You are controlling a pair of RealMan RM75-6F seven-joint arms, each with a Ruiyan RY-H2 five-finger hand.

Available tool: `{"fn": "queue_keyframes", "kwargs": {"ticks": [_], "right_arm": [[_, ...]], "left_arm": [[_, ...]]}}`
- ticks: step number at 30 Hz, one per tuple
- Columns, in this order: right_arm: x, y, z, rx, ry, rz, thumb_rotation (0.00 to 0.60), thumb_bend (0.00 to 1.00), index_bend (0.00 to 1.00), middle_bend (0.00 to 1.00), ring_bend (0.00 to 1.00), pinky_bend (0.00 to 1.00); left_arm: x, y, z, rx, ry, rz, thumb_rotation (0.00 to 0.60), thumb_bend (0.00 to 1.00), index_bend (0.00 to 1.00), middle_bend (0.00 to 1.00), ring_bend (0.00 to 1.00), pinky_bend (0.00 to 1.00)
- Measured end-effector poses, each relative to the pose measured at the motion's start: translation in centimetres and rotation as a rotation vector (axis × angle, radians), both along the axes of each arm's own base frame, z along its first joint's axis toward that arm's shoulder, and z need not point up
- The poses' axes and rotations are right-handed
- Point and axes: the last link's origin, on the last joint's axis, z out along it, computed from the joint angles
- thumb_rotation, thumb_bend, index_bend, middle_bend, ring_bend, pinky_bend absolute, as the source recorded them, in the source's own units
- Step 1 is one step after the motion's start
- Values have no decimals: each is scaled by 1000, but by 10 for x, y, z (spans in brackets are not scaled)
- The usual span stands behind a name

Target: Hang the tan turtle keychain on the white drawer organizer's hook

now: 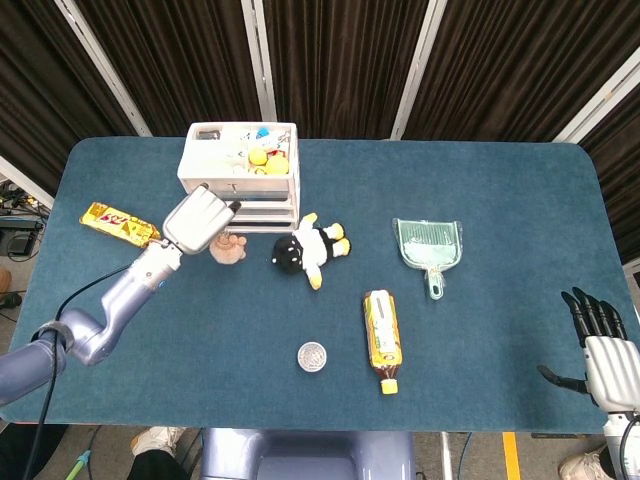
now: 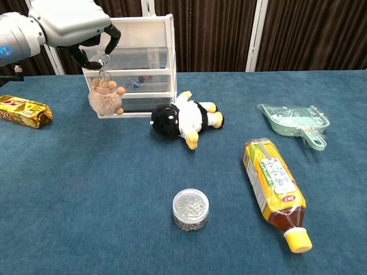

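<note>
Covering the table, blue cloth (image 1: 480, 180); left robot hand (image 2: 74, 26) holds turtle keychain (image 2: 105, 97), right robot hand (image 1: 600, 345) spread

The bottle (image 2: 274, 188) label carries a small red logo, unreadable here.

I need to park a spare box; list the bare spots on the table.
Bare cloth: the near-left corner, left of the tin; the far-right corner, beyond the dustpan; the right edge, up to the right hand. Crowded: around the organizer, penguin and left hand holding the turtle.

bright, even overhead light, soft short shadows, both views sharp, no glare.
</note>
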Motion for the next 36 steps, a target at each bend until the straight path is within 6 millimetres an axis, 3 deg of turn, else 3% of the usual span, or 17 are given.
{"fn": "queue_keyframes", "kwargs": {"ticks": [14, 22, 36], "right_arm": [[-2, -2, 3, -4, -13, -11, 600, 5, 0, 0, 0, 0], [-1, -2, 3, -4, -17, -6, 600, 4, 0, 0, 0, 0], [0, -1, 3, -6, -20, 0, 600, 4, 0, 0, 0, 0]], "left_arm": [[22, 28, -5, 64, -57, -26, 600, 285, 580, 991, 889, 746], [31, 29, -7, 67, -76, -56, 600, 285, 582, 991, 888, 746], [27, 31, -3, 79, -62, -43, 600, 283, 580, 991, 888, 747]]}}
